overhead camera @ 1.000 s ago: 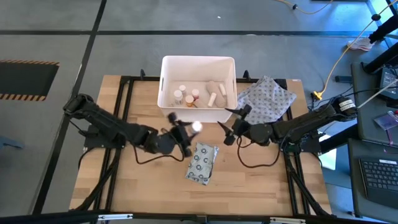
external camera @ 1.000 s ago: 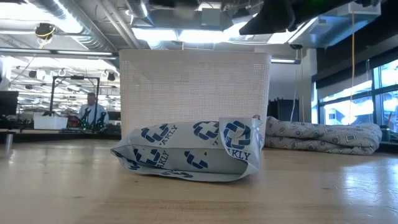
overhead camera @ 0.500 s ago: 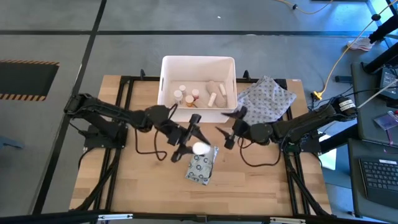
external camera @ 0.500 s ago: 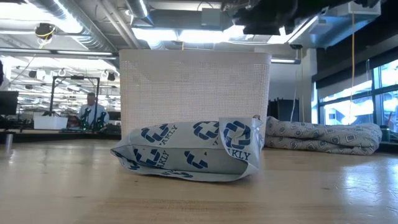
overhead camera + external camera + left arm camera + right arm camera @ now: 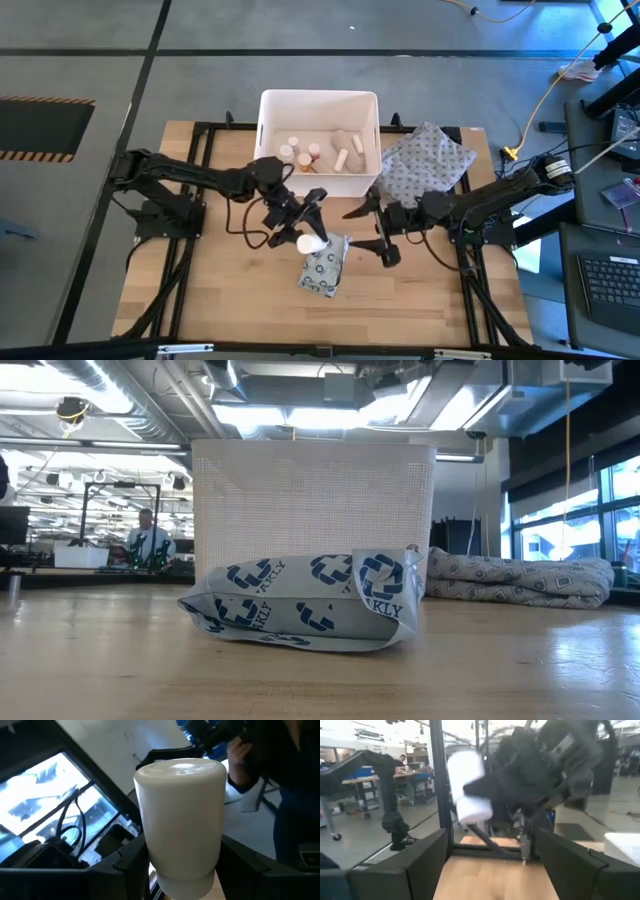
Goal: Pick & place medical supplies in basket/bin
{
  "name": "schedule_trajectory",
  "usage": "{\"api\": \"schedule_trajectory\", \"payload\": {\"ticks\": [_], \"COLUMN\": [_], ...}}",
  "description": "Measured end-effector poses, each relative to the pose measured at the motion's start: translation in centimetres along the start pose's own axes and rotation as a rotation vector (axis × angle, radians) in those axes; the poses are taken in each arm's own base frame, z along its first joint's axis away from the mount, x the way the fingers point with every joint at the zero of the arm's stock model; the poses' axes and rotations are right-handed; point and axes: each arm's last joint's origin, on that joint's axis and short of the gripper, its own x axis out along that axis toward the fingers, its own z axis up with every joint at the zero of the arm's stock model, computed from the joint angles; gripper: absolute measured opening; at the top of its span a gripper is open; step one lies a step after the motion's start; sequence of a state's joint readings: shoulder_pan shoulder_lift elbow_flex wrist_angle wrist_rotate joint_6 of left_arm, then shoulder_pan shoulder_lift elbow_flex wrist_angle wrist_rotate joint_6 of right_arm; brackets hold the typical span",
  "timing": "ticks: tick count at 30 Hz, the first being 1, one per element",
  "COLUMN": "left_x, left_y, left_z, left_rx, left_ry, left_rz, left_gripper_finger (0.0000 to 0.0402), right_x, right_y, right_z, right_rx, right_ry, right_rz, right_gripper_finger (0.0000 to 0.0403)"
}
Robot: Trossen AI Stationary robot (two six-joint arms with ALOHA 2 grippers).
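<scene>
A white pill bottle (image 5: 180, 815) is held in my left gripper (image 5: 304, 234), which hangs over the table's middle, above the far end of the flat dotted packet (image 5: 325, 266). The packet lies flat on the wood in front of the white basket (image 5: 320, 102), which holds several supplies. My right gripper (image 5: 370, 232) hovers open just right of the packet, facing the bottle (image 5: 467, 790), with nothing between its fingers. Neither gripper shows in the low view. My left gripper pinches the bottle's lower end (image 5: 185, 879) between its two fingers (image 5: 131, 865), one on each side, with the wide flat-topped part sticking out past them. The gripper reaches roughly level from the table's left. The bottle is lifted clear of the table.
A grey patterned cloth pouch (image 5: 428, 162) lies right of the basket, at the far right. The black frame rails (image 5: 205, 150) run along the table's sides. Bare wood lies near the front edge on both sides of the packet (image 5: 310, 605).
My left gripper has swung from just in front of the basket toward the near edge and rolled its wrist, carrying the white bottle over the packet's far end. My right gripper has rolled and tipped up, so its fingers now stand apart along the near-far line.
</scene>
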State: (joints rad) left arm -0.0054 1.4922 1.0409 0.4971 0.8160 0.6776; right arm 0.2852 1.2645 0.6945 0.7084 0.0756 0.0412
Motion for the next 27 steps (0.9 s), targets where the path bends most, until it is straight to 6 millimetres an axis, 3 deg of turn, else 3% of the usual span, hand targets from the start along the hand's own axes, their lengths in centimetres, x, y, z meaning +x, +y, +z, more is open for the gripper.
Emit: {"api": "schedule_trajectory", "payload": {"ticks": [6, 12, 17, 27], "left_x": [-0.3, -0.8, -1.1, -1.4], "left_y": [0.1, 0.4, 0.9, 0.9], "left_z": [-0.9, -0.8, -0.6, -0.7], "left_rx": [0.094, 0.198, 0.260, 0.278], "left_ry": [-0.025, -0.093, -0.110, -0.155], "left_rz": [-0.051, -0.092, -0.069, -0.115], "left_gripper_finger": [0.0186, 0.0190, 0.0187, 0.0188], "right_x": [0.0, 0.0, 0.2, 3.3], "right_y": [-0.1, -0.1, 0.0, -0.7], "right_z": [0.2, 0.3, 0.1, -1.3], "right_rx": [-0.021, 0.035, -0.018, -0.080], "right_ry": [-0.026, -0.036, -0.039, -0.065], "right_rz": [-0.032, -0.034, 0.012, 0.019], "right_gripper_finger": [0.0307, 0.0307, 0.0307, 0.0307]}}
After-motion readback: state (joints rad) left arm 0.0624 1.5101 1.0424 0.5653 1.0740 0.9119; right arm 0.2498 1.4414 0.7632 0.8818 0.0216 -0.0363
